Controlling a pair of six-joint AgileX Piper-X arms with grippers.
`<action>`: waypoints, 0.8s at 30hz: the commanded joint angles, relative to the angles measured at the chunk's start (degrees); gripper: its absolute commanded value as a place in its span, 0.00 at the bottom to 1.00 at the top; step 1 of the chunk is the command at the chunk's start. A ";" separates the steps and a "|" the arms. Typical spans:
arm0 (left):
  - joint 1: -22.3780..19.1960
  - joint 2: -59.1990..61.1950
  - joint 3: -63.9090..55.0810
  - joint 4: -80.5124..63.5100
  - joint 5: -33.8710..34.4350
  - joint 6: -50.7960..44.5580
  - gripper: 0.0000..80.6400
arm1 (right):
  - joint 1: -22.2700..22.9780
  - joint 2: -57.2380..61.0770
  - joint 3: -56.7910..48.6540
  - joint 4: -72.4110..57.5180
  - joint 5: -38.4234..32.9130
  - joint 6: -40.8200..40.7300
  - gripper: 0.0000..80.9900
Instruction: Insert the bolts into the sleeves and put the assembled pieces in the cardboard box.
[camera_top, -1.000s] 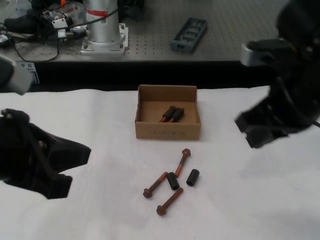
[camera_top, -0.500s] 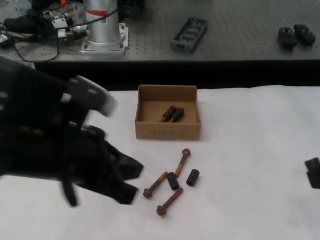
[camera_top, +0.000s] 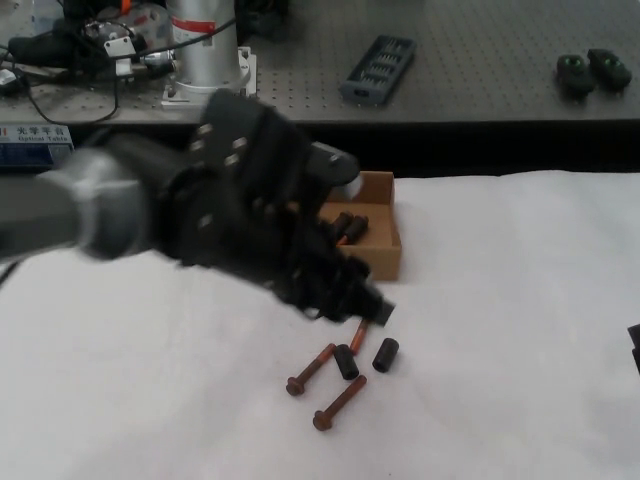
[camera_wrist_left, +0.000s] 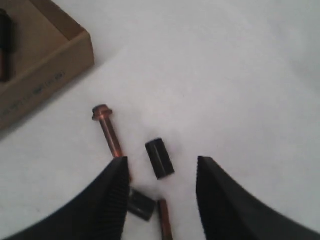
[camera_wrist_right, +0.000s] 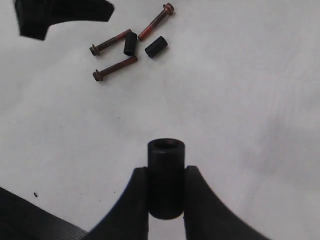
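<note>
Three copper bolts (camera_top: 311, 368) and two black sleeves (camera_top: 386, 354) lie loose on the white cloth in front of the cardboard box (camera_top: 383, 255). Two assembled pieces (camera_top: 346, 228) lie inside the box. My left gripper (camera_top: 365, 310) hangs open well above the loose parts. In the left wrist view the left gripper (camera_wrist_left: 161, 164) has one sleeve (camera_wrist_left: 160, 158) between its fingertips, untouched, and a bolt (camera_wrist_left: 108, 132) beside it. My right gripper (camera_wrist_right: 166, 174) is shut on a third black sleeve (camera_wrist_right: 166, 154), held upright off to the right of the pile (camera_wrist_right: 130, 43).
The left arm's black body (camera_top: 240, 200) covers the box's left half. A dark strip borders the cloth at the back, with a metal post (camera_top: 205, 50) and a tool rack (camera_top: 377, 66) beyond. Bare white cloth (camera_top: 520, 300) stretches right of the parts.
The left arm has swung from the front left to the centre, over the loose bolts. The right arm has pulled back to the right edge.
</note>
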 joint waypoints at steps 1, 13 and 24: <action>-0.24 5.30 -6.28 0.50 -0.64 -0.68 0.38 | 0.02 -0.37 -0.13 -0.02 -0.37 -1.31 0.03; -0.24 16.52 -14.64 4.75 -1.88 2.31 0.38 | 0.02 -0.37 -0.13 -0.02 -0.37 -3.44 0.03; -0.24 20.98 -15.19 4.14 -3.45 3.59 0.38 | 0.02 -0.07 -0.13 -0.02 -0.37 -3.76 0.03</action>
